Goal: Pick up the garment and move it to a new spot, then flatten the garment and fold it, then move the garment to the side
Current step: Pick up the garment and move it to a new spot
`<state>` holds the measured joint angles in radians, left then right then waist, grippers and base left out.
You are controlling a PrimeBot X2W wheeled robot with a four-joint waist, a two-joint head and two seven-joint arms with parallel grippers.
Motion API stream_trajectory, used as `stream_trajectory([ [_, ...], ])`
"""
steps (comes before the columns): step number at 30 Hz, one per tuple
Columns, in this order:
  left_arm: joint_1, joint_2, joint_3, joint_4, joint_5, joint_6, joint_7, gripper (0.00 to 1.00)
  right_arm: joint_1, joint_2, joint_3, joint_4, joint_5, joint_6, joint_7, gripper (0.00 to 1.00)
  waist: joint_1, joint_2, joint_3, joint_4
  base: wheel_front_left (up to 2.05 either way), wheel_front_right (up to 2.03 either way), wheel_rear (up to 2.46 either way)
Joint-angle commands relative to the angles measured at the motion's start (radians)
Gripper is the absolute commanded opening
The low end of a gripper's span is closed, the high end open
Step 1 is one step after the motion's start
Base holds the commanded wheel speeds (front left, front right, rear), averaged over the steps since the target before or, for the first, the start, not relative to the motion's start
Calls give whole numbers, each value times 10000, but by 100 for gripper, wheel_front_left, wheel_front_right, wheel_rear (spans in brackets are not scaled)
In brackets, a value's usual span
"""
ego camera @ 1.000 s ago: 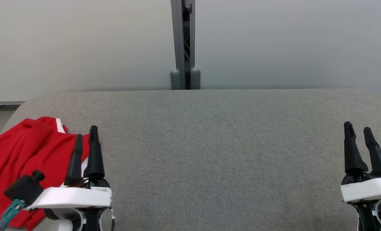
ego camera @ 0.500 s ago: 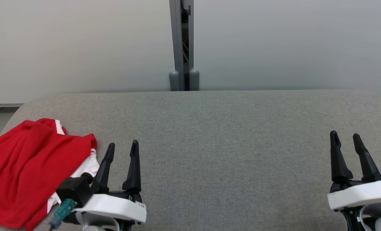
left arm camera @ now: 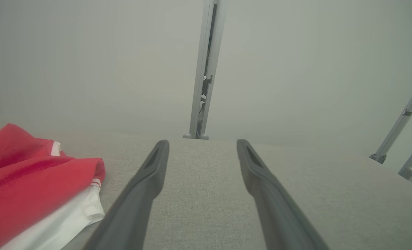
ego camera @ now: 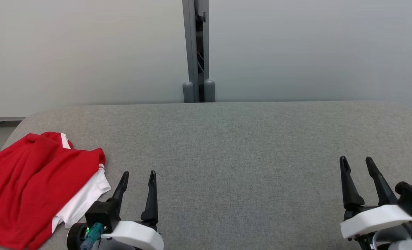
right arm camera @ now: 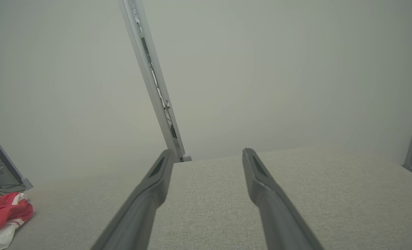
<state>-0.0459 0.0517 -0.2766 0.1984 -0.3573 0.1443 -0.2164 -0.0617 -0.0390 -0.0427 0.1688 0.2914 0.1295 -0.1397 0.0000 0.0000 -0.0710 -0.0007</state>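
a crumpled red cloth garment [ego camera: 35,180] with white trim and a white panel lies bunched at the far-left end of the woven grey fabric tabletop [ego camera: 226,146]. the left end effector [ego camera: 139,173], two tapered matt black fingers [ego camera: 151,198] on a smooth white housing [ego camera: 133,236], stands spread wide and empty just right of the cloth, clear of it; a second ago its fingers overlapped the garment's red edge. the right end effector [ego camera: 356,159], likewise wide and empty, sits lower in the head view than before, well apart near the tabletop's right end.
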Motion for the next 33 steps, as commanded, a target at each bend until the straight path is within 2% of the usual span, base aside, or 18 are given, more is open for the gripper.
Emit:
stream_trajectory([
  [1, 28, 89, -50, 105, 318, 92, -78, 100, -12, -95, 41, 87, -281, 14, -142, 100, 0, 0, -24, -7, 0, 0, 0],
  [11, 121, 65, -107, 382, 1066, 330, -206, 100, -166, -115, 255, 676, -1142, 16, -507, 100, 0, 0, -167, -62, 0, 0, 0],
  [19, 191, 19, 66, 710, 1433, 93, -295, 100, -169, -127, 431, 1005, -1301, 18, -740, 100, 0, 0, -269, -113, 0, 0, 0],
  [33, 321, 1, 20, 1049, 2201, 22, -429, 100, -263, -144, 623, 1738, -1950, 20, -1113, 100, 0, 0, -400, -140, 0, 0, 0],
])
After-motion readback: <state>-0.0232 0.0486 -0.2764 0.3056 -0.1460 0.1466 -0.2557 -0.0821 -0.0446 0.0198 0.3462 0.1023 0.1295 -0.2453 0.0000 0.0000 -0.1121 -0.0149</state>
